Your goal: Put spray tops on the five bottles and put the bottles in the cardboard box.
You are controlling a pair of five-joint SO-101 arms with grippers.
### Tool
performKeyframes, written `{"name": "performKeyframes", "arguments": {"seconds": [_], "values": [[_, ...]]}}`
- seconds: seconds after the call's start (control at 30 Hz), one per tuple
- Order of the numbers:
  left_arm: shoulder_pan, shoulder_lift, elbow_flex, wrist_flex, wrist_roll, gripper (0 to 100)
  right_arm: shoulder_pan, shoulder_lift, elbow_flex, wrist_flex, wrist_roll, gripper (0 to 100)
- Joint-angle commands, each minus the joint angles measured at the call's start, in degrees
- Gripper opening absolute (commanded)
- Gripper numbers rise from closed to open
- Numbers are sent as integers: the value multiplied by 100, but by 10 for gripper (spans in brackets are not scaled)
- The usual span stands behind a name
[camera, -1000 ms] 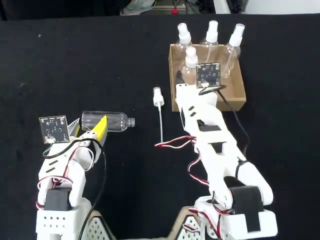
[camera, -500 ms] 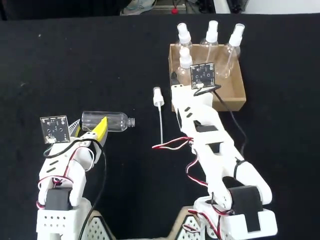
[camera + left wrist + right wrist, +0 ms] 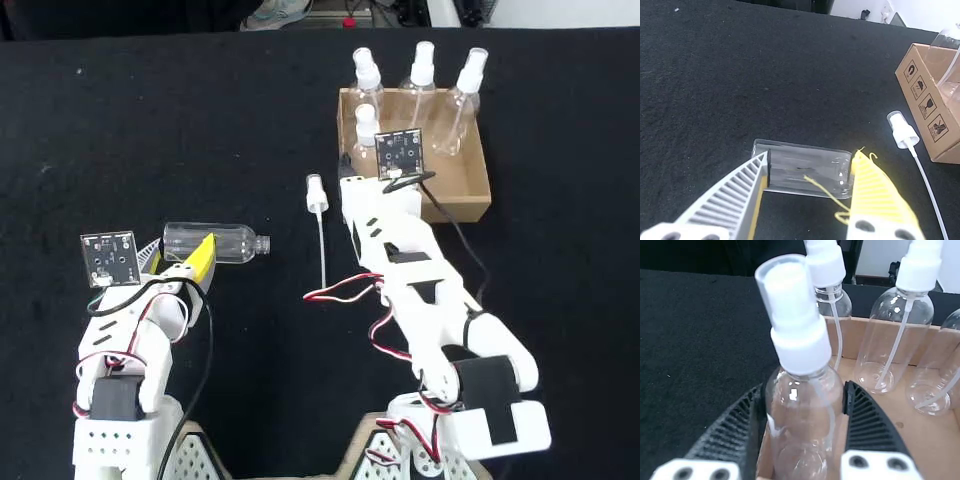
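Black cloth table (image 3: 200, 120), cardboard box (image 3: 468, 208) at far right. Status as we read it: 3 capped bottles (image 3: 422, 75) stand along the box's far wall. Bottle 4 (image 3: 805, 450) is upright at the near-left corner, capped, with the right gripper (image 3: 804, 390) clamped on its body just under the shoulder. We can't tell if its base sits on the box floor or hangs just above it.

Left gripper (image 3: 810, 156) is down over the uncapped bottle (image 3: 225, 242), which lies on its side on the cloth, well left of the box. Fingers apart, 1 each side of it; contact unclear. Loose spray top (image 3: 317, 195) lies between that bottle and the box, its dip tube (image 3: 322, 250) trailing toward the arm bases.

Risks we see:
1. Bottle 4 is tight to the box's left wall. Release it with the base on the rim or off the floor and it tips, either out of the box or into the bottle behind it.
2. Bottles are empty, tall and top-heavy. A finger brushing 1 on the way out could domino the row.
3. Uncapped bottle is round and slick. An off-centre squeeze could roll it or squirt it out.
4. Dip tube is long and thin. Miss the neck and it bends rather than feeds.
5. Box looks light, so a nudge from the arm likely shifts it.
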Motion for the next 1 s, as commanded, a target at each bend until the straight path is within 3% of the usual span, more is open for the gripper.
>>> {"name": "performKeyframes", "arguments": {"seconds": [0.0,0.3,0.53,0.97], "values": [[-31,-62,-66,-141,-62,256,-70,4,-224,-79,62,144],[-31,-62,-66,-141,-62,256,-70,4,-233,-79,62,152],[-57,-62,-66,-141,-62,256,-105,4,-224,-35,62,287],[-66,-62,-66,-141,-62,256,-79,-154,-189,-35,26,293]]}}
